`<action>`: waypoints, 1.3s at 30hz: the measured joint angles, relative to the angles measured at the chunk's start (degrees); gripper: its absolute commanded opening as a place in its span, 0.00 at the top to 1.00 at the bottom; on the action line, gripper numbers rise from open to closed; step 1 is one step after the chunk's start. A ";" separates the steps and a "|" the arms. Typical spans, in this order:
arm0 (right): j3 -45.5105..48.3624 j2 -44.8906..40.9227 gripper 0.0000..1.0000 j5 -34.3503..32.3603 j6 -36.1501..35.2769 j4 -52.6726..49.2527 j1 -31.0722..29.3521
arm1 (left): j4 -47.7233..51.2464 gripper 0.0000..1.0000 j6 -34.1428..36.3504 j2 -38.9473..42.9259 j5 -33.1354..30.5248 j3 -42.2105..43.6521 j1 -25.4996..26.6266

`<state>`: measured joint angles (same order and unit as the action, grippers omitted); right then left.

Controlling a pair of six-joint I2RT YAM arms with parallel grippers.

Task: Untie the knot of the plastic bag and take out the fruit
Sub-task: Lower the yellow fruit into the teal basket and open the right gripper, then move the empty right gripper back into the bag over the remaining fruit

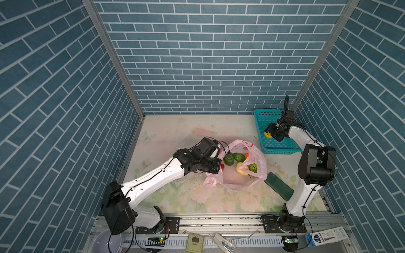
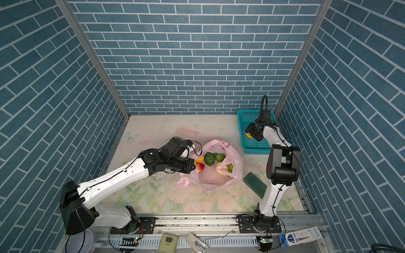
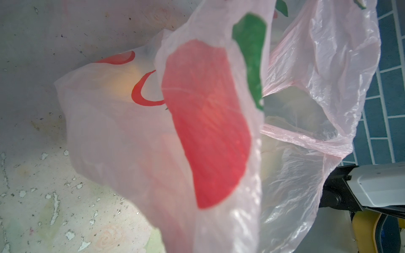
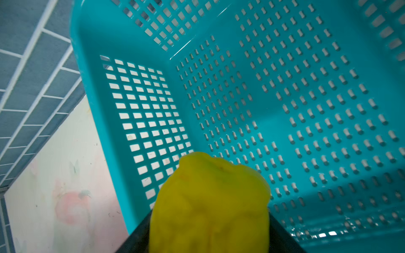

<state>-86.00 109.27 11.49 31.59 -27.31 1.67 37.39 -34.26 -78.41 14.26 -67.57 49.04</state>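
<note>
well, my left gripper [image 1: 218, 167] pinches the plastic bag [image 1: 256, 160], while over the far-right corner basket [image 1: 263, 119] a yellow fruit [image 4: 208, 203] sits between the fingers of my right gripper [image 1: 269, 132], grip i cannot tell.

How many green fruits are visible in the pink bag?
3: a dark green fruit and a green fruit side by side, a light green fruit by the bag's right wall. Others may be hidden.

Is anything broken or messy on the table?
Yes, a bit. The flowery table cover is scuffed, with white flakes chipped out of it next to the plastic bag. A dark green box lies slanted beside the bag too. Nothing looks spilled.
</note>
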 measured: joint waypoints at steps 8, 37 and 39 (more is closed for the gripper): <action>0.00 -0.31 0.19 -0.79 -0.13 -1.25 0.00 | -0.20 1.00 -0.07 2.12 -0.15 1.57 0.00; 10.82 -41.99 0.17 3.39 2.54 -17.92 -23.45 | -1.88 1.00 0.57 1.75 0.66 2.05 -0.07; 10.80 -42.32 0.17 3.17 3.30 -18.80 -26.80 | -2.08 1.00 0.70 1.73 0.76 2.05 -0.13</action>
<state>-75.20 66.96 14.66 34.89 -46.11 -25.12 35.31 -33.56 -76.69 15.03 -65.52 48.90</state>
